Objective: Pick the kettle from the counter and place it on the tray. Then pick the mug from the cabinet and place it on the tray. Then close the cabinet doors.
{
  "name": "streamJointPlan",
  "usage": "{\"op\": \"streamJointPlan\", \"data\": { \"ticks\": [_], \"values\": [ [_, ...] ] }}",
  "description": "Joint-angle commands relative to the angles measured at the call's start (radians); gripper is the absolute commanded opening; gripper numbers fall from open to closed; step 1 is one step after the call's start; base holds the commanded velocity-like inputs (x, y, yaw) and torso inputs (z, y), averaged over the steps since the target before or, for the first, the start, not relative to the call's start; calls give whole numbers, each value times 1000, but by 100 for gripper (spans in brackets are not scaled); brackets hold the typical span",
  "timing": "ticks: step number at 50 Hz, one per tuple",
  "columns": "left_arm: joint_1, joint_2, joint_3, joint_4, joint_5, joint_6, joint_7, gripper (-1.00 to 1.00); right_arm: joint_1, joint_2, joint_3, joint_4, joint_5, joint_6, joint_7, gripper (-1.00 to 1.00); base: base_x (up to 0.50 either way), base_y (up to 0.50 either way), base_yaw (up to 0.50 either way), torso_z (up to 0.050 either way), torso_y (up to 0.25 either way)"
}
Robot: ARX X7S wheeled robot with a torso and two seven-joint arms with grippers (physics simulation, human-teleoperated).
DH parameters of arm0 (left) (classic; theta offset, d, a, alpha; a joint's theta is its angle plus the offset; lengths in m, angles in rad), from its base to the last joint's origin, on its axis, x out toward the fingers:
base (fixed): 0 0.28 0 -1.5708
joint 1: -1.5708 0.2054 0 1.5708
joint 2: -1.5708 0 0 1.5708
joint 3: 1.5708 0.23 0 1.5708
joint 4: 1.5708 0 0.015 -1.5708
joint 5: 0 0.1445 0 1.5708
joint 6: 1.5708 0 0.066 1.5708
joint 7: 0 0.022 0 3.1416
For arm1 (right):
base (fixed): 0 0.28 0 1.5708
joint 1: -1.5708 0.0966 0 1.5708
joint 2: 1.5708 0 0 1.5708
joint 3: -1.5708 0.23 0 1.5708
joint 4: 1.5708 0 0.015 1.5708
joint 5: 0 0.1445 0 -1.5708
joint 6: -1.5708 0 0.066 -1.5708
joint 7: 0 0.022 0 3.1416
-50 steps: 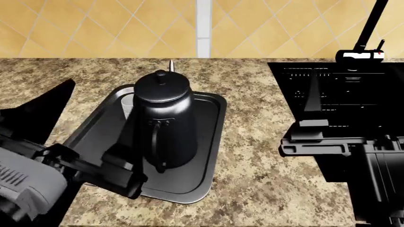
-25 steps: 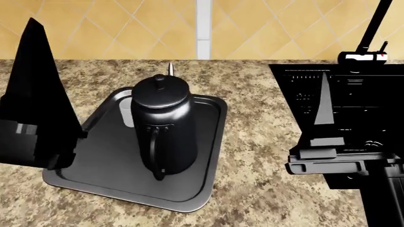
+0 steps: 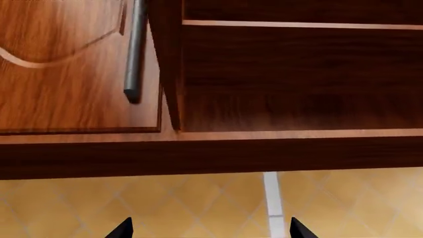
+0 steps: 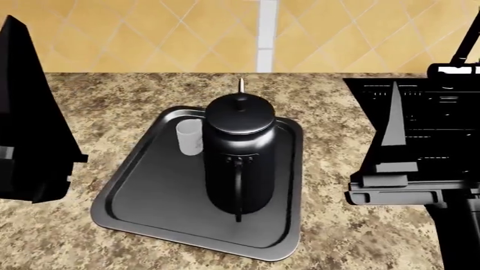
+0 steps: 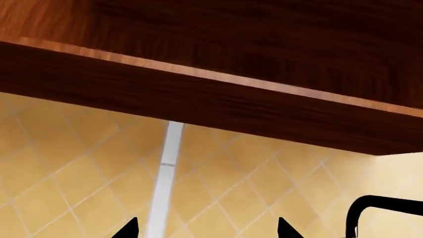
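The dark-grey kettle (image 4: 238,157) stands upright on the flat dark tray (image 4: 150,191), which lies on the granite counter (image 4: 330,169). The small white mug (image 4: 190,136) stands on the tray too, just behind and left of the kettle. My left gripper (image 4: 26,84) is raised at the left of the tray, clear of it. In its wrist view the left gripper (image 3: 210,229) is open and empty, facing the wooden cabinet (image 3: 297,84). My right gripper (image 4: 394,112) is up over the sink side. The right gripper (image 5: 206,229) is open and empty below the cabinet's underside (image 5: 198,94).
The left wrist view shows a cabinet door (image 3: 59,64) with a grey bar handle (image 3: 134,49), beside an open compartment with a bare shelf (image 3: 297,23). A black sink (image 4: 435,112) and faucet (image 4: 469,39) lie right of the tray. Yellow tiled wall (image 4: 150,34) backs the counter.
My left gripper has lifted from over the left part of the tray to an upright pose at the left. The head view has shifted, so the tray sits further right. The mug shows more fully.
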Motion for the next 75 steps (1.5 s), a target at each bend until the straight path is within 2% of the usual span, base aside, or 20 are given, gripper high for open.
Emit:
{"op": "streamJointPlan", "data": {
  "ticks": [1,11,17,20,28,39,46,50,51,56,62,66,70,75],
  "values": [
    [-9,-8,9,-1,5,3,-2,100,-7,3,21,-1,1,21,1,100,-1,500,0,0,0],
    [-3,-46,-37,-2,-25,-17,29,100,-22,1,14,-1,-7,-17,1,100,0,127,0,0,0],
    [-20,-123,-119,0,-89,-67,62,100,-40,5,29,-1,-5,-16,1,100,0,0,0,0,0],
    [-22,-194,-229,1,-167,-132,83,100,-36,5,25,-1,-5,-19,1,100,0,0,0,0,0],
    [-20,-196,-538,-4,-394,-342,-42,100,-27,-1,29,-1,11,-17,1,100,0,0,0,0,0],
    [-11,-196,-965,-71,-682,-605,-62,100,8,-10,13,-1,33,-21,1,100,0,0,0,0,0],
    [-7,-196,-1200,-154,-777,-755,35,100,29,-13,-1,-1,39,-24,1,100,0,0,0,0,0],
    [3,-195,-1277,-216,-767,-804,137,100,33,-11,-7,-1,37,-28,1,100,0,0,0,0,0],
    [2,-184,-1291,-235,-764,-817,154,100,32,-11,-7,-1,36,-28,1,100,0,0,0,0,0],
    [-24,12,-1429,-376,-789,-968,178,100,19,-10,6,-1,39,-26,1,100,0,0,0,0,0],
    [-30,314,-1675,-577,-733,-1228,229,100,4,-11,14,-1,33,-26,1,100,0,0,0,0,0],
    [-30,501,-1780,-704,-635,-1351,289,100,18,-7,-10,-1,23,-37,1,100,0,0,0,0,0],
    [-27,644,-1835,-806,-566,-1394,336,100,45,-1,-49,-1,11,-54,1,100,0,0,0,3,3],
    [-23,770,-1857,-893,-509,-1398,378,100,61,5,-79,-1,-1,-68,1,100,0,0,0,4,5]
  ]
}}
